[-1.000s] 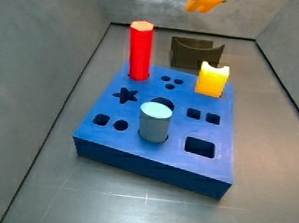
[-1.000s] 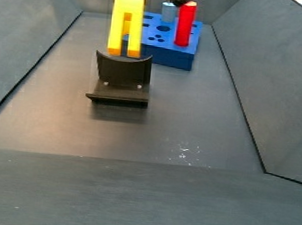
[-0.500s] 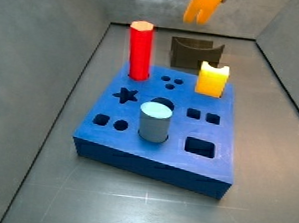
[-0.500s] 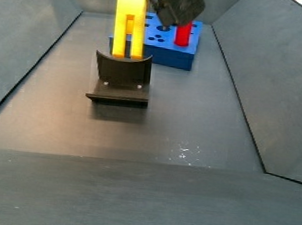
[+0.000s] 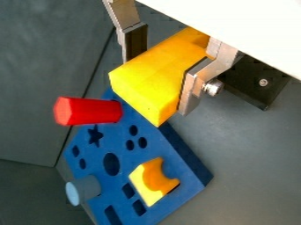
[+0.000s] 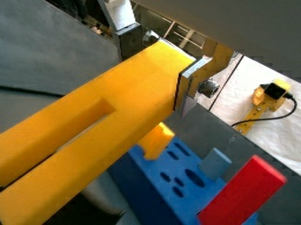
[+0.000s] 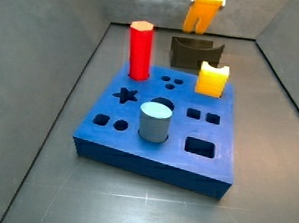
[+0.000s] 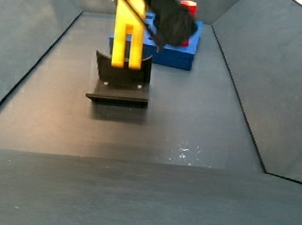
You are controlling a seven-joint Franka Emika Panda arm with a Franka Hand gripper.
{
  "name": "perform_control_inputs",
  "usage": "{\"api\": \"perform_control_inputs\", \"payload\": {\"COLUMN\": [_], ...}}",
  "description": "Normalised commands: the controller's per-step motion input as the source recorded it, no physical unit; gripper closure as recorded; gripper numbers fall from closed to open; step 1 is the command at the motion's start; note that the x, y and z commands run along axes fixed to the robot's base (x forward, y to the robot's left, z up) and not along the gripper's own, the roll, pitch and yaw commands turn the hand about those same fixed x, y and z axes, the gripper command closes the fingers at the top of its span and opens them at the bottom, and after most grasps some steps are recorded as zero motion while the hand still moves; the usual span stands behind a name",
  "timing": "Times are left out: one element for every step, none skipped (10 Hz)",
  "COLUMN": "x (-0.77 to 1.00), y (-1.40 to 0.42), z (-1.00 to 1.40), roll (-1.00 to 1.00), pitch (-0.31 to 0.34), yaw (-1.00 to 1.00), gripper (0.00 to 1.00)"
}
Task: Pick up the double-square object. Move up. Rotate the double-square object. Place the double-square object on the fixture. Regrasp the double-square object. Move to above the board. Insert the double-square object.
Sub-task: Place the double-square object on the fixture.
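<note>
The double-square object [image 7: 204, 11] is a long yellow bar hanging aslant over the fixture [image 7: 190, 51], a small dark block behind the board [image 7: 164, 125]. In a side view its slotted lower end [image 8: 125, 52] reaches the fixture [image 8: 119, 79]; whether they touch is unclear. My gripper [image 5: 163, 72] is shut on the bar's solid end, a silver finger [image 5: 198, 81] pressed on each flank. The gripper [image 6: 159, 61] and the bar's slot [image 6: 70, 132] show in a wrist view. The dark arm [image 8: 163, 15] hides part of the board.
On the blue board stand a tall red hexagonal peg [image 7: 140, 50], a short yellow notched peg [image 7: 213, 80] and a grey-blue cylinder [image 7: 155, 121]. Star, round and square holes lie between them. Grey sloping walls [image 8: 38, 64] close in the floor on both sides.
The bar has come down with the gripper, its lower end now at the fixture. The arm has come down in front of the board and red peg.
</note>
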Motion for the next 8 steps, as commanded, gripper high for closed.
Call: {"api": "perform_control_inputs", "payload": {"x": [0.11, 0.11, 0.1, 0.09, 0.07, 0.07, 0.06, 0.0], "y": [0.1, 0.09, 0.08, 0.06, 0.04, 0.03, 0.02, 0.0], "z": [-1.0, -1.0, -0.85, -0.73, -0.48, -0.31, -0.18, 0.0], "roll": [-0.13, -0.11, -0.09, -0.09, -0.08, -0.08, -0.07, 0.0], "pitch": [-0.067, -0.064, -0.053, -0.047, -0.031, -0.025, -0.025, 0.0], "yaw": [0.01, 0.01, 0.02, 0.02, 0.02, 0.02, 0.02, 0.0], "gripper": [1.0, 1.0, 1.0, 1.0, 1.0, 1.0, 1.0, 0.0]}}
